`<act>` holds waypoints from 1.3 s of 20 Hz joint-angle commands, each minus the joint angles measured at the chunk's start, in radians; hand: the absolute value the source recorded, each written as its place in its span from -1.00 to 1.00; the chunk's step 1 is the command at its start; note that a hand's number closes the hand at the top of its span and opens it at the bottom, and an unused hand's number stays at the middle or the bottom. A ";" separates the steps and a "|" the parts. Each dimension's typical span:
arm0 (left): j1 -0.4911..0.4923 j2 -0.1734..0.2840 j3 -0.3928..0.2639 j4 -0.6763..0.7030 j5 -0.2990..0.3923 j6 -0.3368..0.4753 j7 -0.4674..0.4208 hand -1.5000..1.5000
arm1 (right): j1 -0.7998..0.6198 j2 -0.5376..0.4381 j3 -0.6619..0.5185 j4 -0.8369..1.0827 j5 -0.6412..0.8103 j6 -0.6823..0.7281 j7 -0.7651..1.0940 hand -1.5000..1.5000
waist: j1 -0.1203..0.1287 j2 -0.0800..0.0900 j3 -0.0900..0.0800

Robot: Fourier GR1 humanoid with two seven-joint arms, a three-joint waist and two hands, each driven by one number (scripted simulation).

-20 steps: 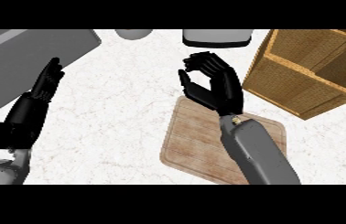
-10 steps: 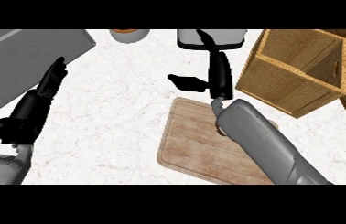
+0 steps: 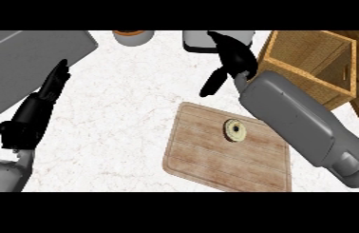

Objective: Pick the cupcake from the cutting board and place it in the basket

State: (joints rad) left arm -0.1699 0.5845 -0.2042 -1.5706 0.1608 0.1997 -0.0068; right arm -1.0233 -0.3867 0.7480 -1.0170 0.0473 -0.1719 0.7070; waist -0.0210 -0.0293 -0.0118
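A pale, marble-veined worktop [image 3: 133, 127] carries a rounded wooden cutting board [image 3: 210, 160] with plank lines, and a woven, box-shaped basket [image 3: 308, 56] stands at the right. The cupcake [image 3: 235, 130], a small cream disc with a dark centre, sits on the board's upper part. The right robot hand [image 3: 231, 61] hangs above the board with fingers relaxed and apart, holding nothing; the left robot hand [image 3: 42, 103] rests open by the left edge.

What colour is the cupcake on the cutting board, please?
Pale cream, with a darker centre, seen from above in the head view: cupcake on the light-brown wooden cutting board.
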 commanded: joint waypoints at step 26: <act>-0.020 -0.082 0.044 0.018 -0.065 -0.048 -0.020 0.00 | 0.117 -0.118 0.007 -0.256 -0.232 0.552 0.447 -1.00 | 0.023 0.027 0.011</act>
State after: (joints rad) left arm -0.2084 0.5216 -0.1575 -1.5384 0.1080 0.1524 -0.0223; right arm -0.9347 -0.5419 0.7390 -1.2668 -0.1944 0.3340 1.0268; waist -0.0018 -0.0026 -0.0003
